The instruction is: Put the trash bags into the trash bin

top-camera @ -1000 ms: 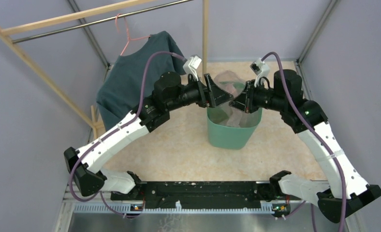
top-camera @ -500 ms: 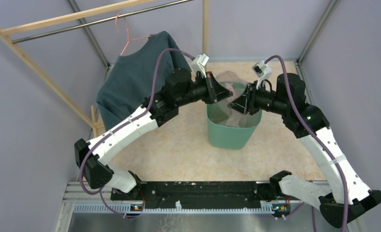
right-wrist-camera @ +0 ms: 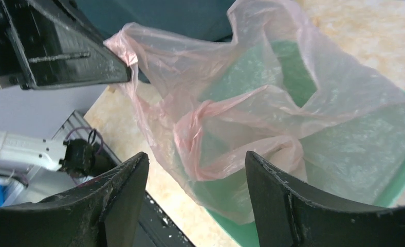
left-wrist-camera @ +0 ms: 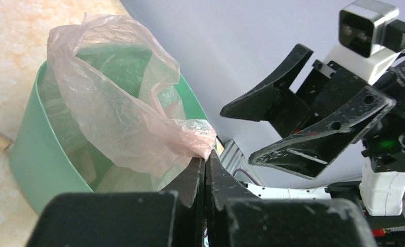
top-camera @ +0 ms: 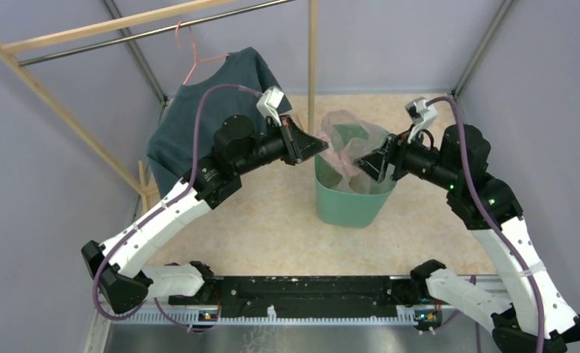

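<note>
The trash bag (top-camera: 351,134), thin pale-pink film, sits partly inside the mint-green trash bin (top-camera: 349,207) and puffs up above its rim. My left gripper (top-camera: 321,144) is at the bin's left rim, shut on a pinched corner of the bag (left-wrist-camera: 192,135); in the left wrist view the jaws (left-wrist-camera: 205,159) meet with film between the tips. My right gripper (top-camera: 368,163) hangs over the bin's right side, open, with nothing between its fingers (right-wrist-camera: 196,157). The bag (right-wrist-camera: 252,103) lies just ahead of them, stretched toward the left gripper (right-wrist-camera: 126,76).
A dark teal shirt (top-camera: 199,125) hangs on a pink hanger (top-camera: 191,55) from a wooden rack (top-camera: 88,29) at the back left. A wooden post (top-camera: 313,44) stands behind the bin. Grey walls close in on both sides.
The left gripper shut on the bag's edge and drew it back to the left. The right gripper opened, let the bag go and pulled away to the right.
</note>
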Controlling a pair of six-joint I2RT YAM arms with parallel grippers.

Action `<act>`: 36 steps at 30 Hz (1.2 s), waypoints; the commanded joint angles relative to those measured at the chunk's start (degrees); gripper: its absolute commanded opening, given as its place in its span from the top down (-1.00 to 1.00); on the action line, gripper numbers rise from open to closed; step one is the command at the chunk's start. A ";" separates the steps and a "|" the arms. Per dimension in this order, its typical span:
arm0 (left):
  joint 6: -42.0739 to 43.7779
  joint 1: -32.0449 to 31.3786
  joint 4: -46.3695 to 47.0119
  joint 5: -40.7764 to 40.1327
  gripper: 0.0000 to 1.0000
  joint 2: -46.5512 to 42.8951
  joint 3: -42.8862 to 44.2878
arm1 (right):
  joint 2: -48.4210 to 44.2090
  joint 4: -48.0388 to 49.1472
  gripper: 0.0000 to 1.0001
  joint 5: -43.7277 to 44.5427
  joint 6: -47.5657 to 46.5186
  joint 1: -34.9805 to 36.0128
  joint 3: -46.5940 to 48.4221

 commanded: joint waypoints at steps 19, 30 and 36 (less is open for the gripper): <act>6.22 1.72 -8.00 -1.20 1.00 -1.95 2.61 | 3.42 9.13 -0.28 13.38 -16.06 15.14 -7.89; 8.20 3.49 -11.35 -2.82 1.00 -2.91 3.47 | 0.28 13.39 -0.17 7.47 -14.83 15.08 -12.38; 9.01 3.83 -12.20 -2.94 1.00 -2.81 4.31 | 3.05 13.81 -0.14 3.30 -12.88 15.13 -13.43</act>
